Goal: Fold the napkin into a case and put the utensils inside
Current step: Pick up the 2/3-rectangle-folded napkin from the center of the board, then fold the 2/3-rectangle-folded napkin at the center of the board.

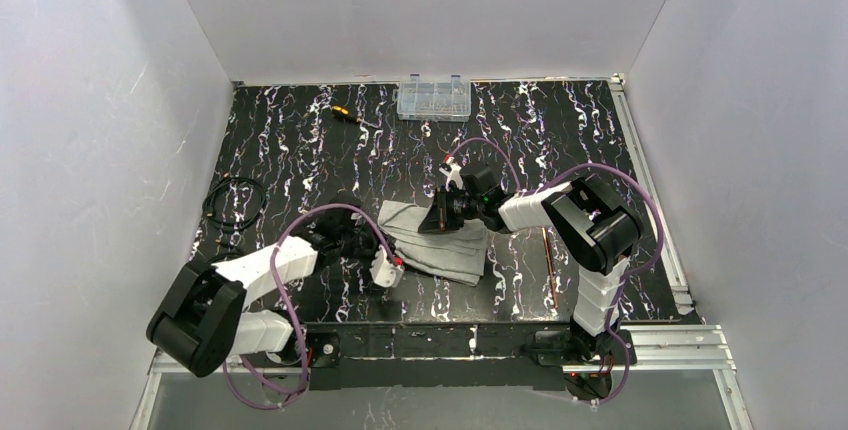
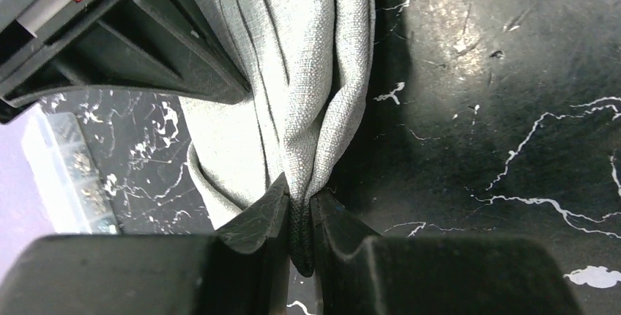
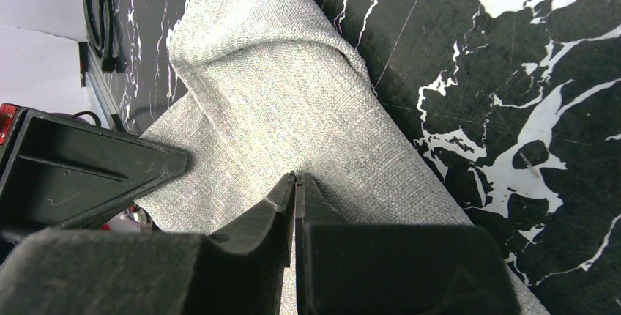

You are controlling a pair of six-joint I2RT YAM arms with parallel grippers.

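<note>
Cloth is what both grippers are busy with. The large light-grey napkin of plain woven fabric [image 1: 450, 255] is laid near the middle of the black table with white marble streaks [image 1: 300, 140], and it is folded over into a thick, lumpy strip. Its near-left edge is bunched into soft ridges and is pinched tight between the black fingers of the left gripper [image 2: 299, 209], likely so that the edge can be lifted or pulled over. The far side is pressed down by the right gripper [image 3: 295, 183], whose fingers are pressed together with no cloth between them, probably so that the napkin is held flat against sliding. The weave is rough and dull, and the folds are rounded, not sharp. One thin copper-brown metal utensil [image 1: 546, 250] is laid flat on the table to the right of the napkin, apart from it, and is not yet put inside. No neat case is made yet.
</note>
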